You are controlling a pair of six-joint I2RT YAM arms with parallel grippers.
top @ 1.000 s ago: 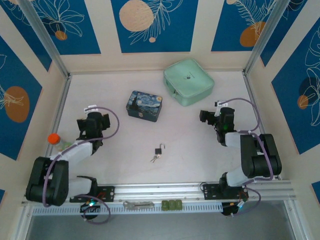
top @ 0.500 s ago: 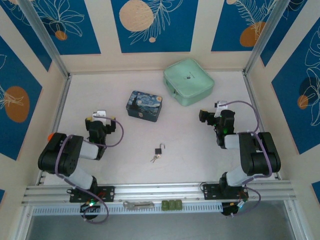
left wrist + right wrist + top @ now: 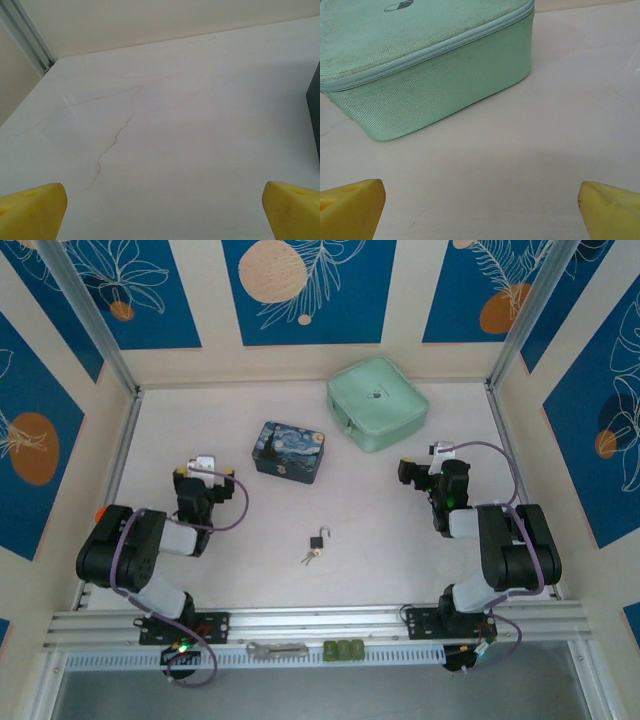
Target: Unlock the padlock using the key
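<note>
The overhead view gives me what my wrist cameras do not. The padlock (image 3: pixel 317 539) lies on the table (image 3: pixel 400 540) a little below the centre of the frame, between my two arms and well apart from both. It is small, dark and squarish, with a thin silvery shackle pointing toward the top of the frame. The key (image 3: pixel 308 557) lies just beside it at its lower left, a tiny silvery cluster. At this size I cannot tell whether the two touch.

My left wrist view looks over pale tabletop marked by a faint reddish crack. My left gripper (image 3: pixel 162 212) has its jaws spread wide, the yellow fingertips (image 3: pixel 32 210) sitting in the two lower corners. At the right edge shows a dark sliver of the painted tin (image 3: pixel 315 115), which from overhead stands upper centre, to the right of that gripper.

My right gripper (image 3: pixel 480 210) is equally wide apart, facing the mint-green zipped case (image 3: pixel 420 65) in the upper left of its frame.
</note>
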